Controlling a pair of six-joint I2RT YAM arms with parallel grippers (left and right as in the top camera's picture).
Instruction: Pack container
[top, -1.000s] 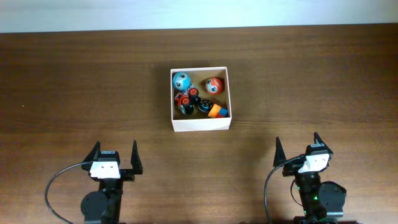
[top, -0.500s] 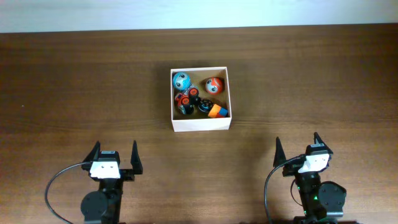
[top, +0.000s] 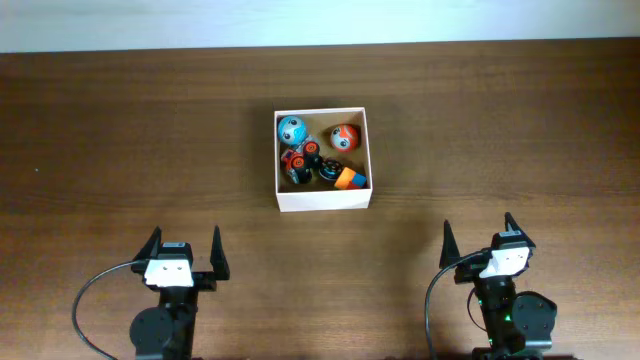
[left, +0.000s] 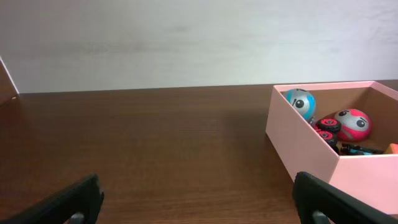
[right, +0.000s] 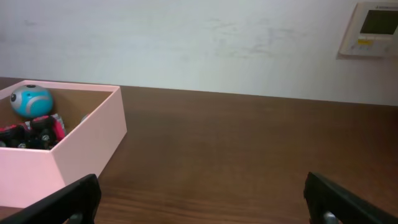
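The container (top: 322, 198) is a square shallow box with white walls and a tan inside, at the table's middle. In it lie a blue ball toy (top: 291, 129), a red ball toy (top: 344, 137), a red-and-black wheeled toy (top: 298, 162) and an orange-and-blue piece (top: 350, 179). My left gripper (top: 184, 243) is open and empty near the front edge, left of the box. My right gripper (top: 479, 235) is open and empty at the front right. The box shows at the right of the left wrist view (left: 305, 146) and at the left of the right wrist view (right: 84, 149).
The brown wooden table (top: 120, 130) spreads round the box. A pale wall (left: 186, 37) stands behind it, with a white wall panel (right: 372, 28) at the upper right of the right wrist view.
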